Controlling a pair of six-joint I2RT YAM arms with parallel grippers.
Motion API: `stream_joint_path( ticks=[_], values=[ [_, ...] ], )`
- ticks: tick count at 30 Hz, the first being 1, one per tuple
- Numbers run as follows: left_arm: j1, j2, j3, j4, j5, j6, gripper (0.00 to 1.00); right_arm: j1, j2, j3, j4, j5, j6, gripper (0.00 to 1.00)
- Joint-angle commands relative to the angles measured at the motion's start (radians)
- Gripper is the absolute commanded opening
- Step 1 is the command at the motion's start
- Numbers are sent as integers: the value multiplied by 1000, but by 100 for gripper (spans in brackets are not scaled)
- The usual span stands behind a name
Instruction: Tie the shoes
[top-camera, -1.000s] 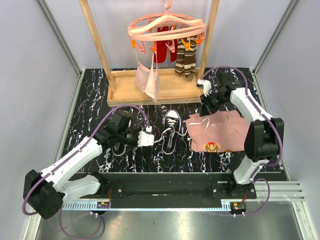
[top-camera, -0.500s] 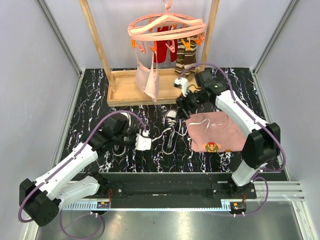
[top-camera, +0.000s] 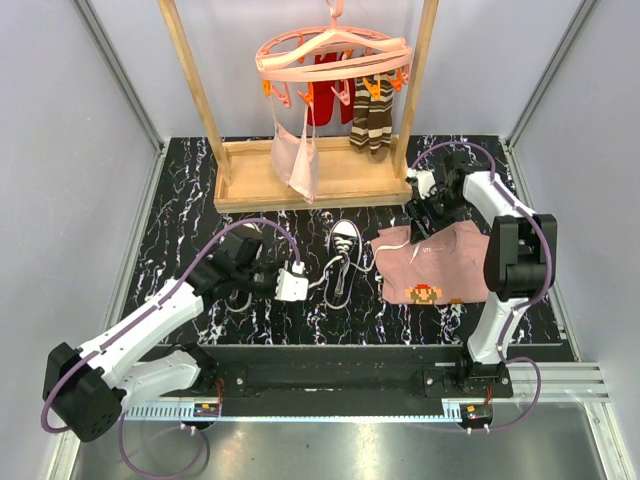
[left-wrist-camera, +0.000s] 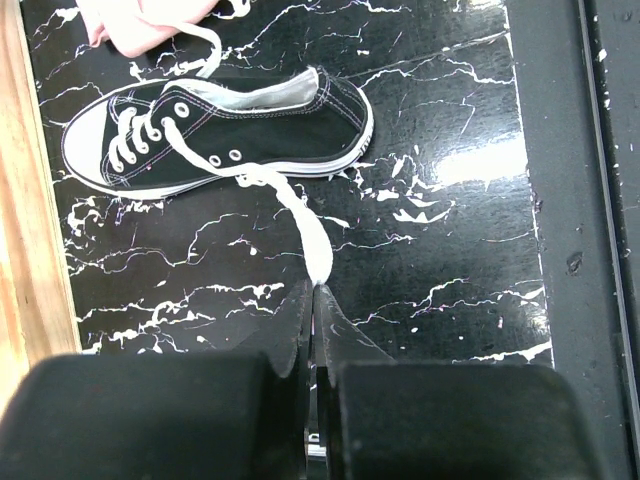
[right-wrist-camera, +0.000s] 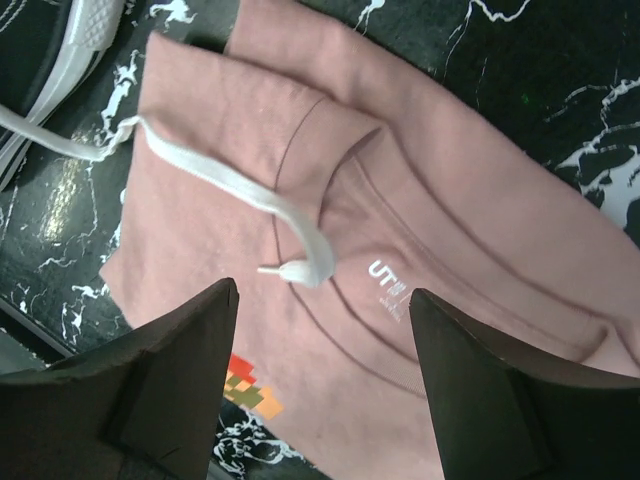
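Seen from above, my right gripper (top-camera: 420, 206) is swinging back from the central shoe (top-camera: 343, 240) toward three o'clock, while at my left wrist the left gripper (left-wrist-camera: 313, 292) is clamping one lace (left-wrist-camera: 305, 225), and at my right wrist the jaws are standing apart, the other lace (right-wrist-camera: 250, 195) lying dropped on the pink cloth (right-wrist-camera: 450, 220), so no knot is starting.

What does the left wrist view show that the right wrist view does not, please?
Only the left wrist view shows the shoe's laced upper and the left gripper shut on one lace. Only the right wrist view shows a loose lace end lying on the pink shirt below the open right gripper. Both show the shoe, shirt and marble table.
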Motion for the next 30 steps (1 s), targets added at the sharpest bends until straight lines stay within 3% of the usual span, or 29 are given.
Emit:
stream_joint_path(
  ticks=[1,11,12,14,16,23,30],
  values=[
    [-7,6,38,20,9,4,0,2,54,85,-39,-29,-8,76],
    [-7,21,42,22,3,1,0,4,170,140,-41,-47,13,57],
    [-9,23,45,20,3,1,0,4,170,138,-41,-52,15,44],
    [-9,23,45,19,3,-2,0,2,161,132,-44,-58,16,29],
    [-9,23,48,20,4,-3,0,2,148,126,-50,-86,16,0],
    [-9,-26,35,42,-7,-14,0,43,-82,127,-85,-338,88,0],
    [-17,-83,2,51,-31,49,0,296,-105,265,10,-414,289,0]
  ],
)
